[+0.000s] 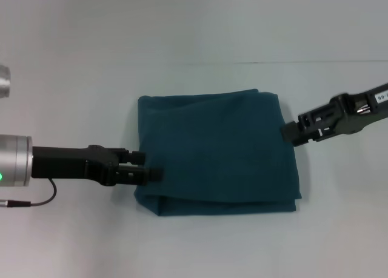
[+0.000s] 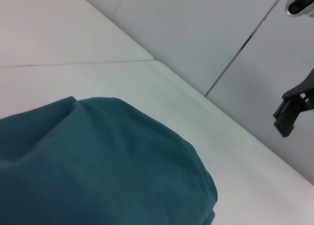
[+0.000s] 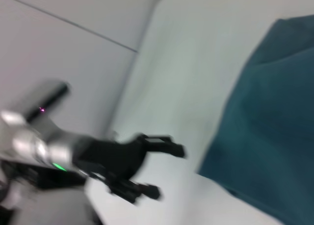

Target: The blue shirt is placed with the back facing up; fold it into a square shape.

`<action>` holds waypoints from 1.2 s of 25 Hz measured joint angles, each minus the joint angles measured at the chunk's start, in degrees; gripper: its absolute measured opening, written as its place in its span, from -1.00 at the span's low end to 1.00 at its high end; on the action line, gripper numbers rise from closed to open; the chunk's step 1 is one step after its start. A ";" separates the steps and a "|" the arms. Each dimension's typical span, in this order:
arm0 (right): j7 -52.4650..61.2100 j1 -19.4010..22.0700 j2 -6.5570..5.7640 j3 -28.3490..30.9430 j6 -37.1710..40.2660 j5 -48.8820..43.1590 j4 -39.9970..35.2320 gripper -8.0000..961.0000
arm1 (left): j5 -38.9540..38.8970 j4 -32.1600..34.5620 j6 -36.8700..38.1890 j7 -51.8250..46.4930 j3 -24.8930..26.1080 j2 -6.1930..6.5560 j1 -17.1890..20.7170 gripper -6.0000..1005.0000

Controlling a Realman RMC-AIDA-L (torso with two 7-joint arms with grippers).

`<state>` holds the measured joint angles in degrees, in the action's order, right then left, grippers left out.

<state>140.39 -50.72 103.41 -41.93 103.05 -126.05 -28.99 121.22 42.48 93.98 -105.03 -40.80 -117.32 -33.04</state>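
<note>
Two grippers (image 1: 151, 172) (image 1: 290, 133) beside plain folded blue shirt (image 1: 218, 154).

You have one blue shirt (image 1: 217, 154) on one white table (image 1: 194, 29). Two grippers flank it: one left gripper (image 1: 151, 167) and one right gripper (image 1: 287, 131), one at each side edge.

No legible text or labels on the shirt.

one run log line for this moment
blue shirt: folded, roughly square | left end effector: open, at shirt's left edge | right end effector: at right edge
</note>
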 joint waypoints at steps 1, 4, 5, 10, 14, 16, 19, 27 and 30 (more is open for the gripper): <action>-2.04 0.42 0.51 -0.78 -0.19 -0.46 -2.11 0.22 | -0.10 0.02 0.03 0.00 0.31 0.00 0.01 0.69; -9.62 2.09 2.49 -1.48 -1.33 -0.97 -6.88 0.22 | -0.20 0.04 0.03 0.11 1.00 -0.06 0.03 0.69; -12.06 2.46 3.13 -1.49 -2.07 -0.98 -7.92 0.22 | -0.21 0.04 0.00 0.12 1.07 -0.09 -0.07 0.69; -23.28 2.95 5.96 -3.06 -2.43 -1.13 -9.85 0.23 | -0.23 -1.28 1.31 -1.52 0.63 -0.22 -2.14 0.69; -25.60 2.63 7.48 -3.81 -2.78 -0.98 -11.16 0.23 | 0.14 -2.03 4.46 -7.14 0.26 -0.15 -4.21 0.69; -25.65 2.36 8.04 -5.19 -2.70 -1.07 -11.30 0.23 | 0.14 -1.84 4.73 -8.07 0.25 -0.15 -4.44 0.69; -25.78 2.54 8.55 -7.33 -3.06 -1.13 -11.34 0.23 | 0.15 -1.75 4.67 -7.55 0.26 0.05 -4.54 0.70; -26.10 3.92 8.86 -7.59 -2.92 -0.97 -11.00 0.24 | 1.43 -1.77 2.82 -6.65 0.20 0.26 -4.40 0.70; -26.10 4.10 8.89 -7.70 -2.62 -1.37 -10.95 0.24 | 1.53 -1.37 2.10 -4.72 0.18 0.05 -4.13 0.70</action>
<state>114.29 -46.62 112.30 -49.64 100.43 -127.42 -39.94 122.76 41.11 96.07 -109.75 -40.63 -117.27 -37.17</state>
